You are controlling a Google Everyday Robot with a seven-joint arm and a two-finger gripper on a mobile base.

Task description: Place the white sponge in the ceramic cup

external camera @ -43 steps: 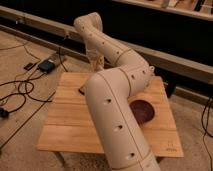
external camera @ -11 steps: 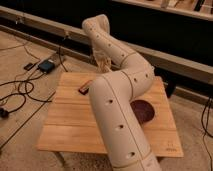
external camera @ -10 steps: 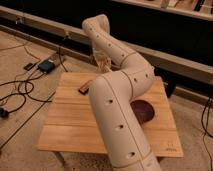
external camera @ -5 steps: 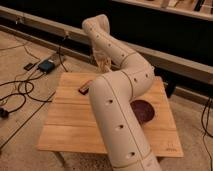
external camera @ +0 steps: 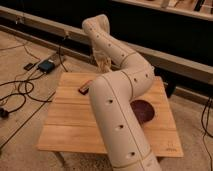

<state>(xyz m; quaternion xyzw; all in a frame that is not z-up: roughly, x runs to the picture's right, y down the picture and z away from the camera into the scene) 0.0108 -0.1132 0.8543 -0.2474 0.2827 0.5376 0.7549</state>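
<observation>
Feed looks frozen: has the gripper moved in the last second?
No. The gripper stays over the table's far edge, just right of the dark brown block, as before.

A light wooden table (external camera: 70, 127) on a beige floor (external camera: 20, 75) — black cables (external camera: 20, 95) trailing left, dark wall (external camera: 165, 30) behind.

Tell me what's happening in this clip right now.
A single robot arm reaches across a wooden table and blocks much of the view. Its gripper hangs near the table's far edge, shut; whether it holds anything cannot be told. A dark brown block lies on the table to the left of the arm, and a purple bowl shows on its right. The white sponge and the ceramic cup are not visible, likely hidden behind the arm.
</observation>
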